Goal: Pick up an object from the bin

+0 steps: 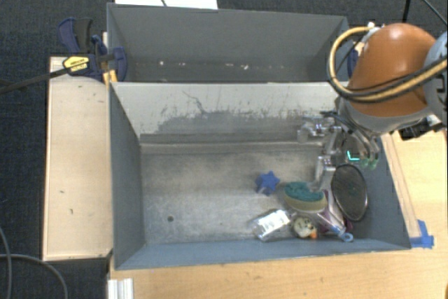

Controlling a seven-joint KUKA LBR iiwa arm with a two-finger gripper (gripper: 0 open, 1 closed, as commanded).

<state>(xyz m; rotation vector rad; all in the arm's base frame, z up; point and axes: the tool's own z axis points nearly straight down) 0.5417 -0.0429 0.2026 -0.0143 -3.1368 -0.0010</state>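
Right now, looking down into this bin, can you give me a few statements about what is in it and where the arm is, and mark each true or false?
1. The small blue piece lies left of the teal round pad. True.
2. The dark round disc lies against the bin's left wall. False: it lies at the right, beside the teal round pad.
3. The gripper hangs over the bin's left half. False: it is at the right, just above the teal round pad and the dark round disc.
4. The silvery wrapper lies nearer the bin's front wall than the small blue piece. True.
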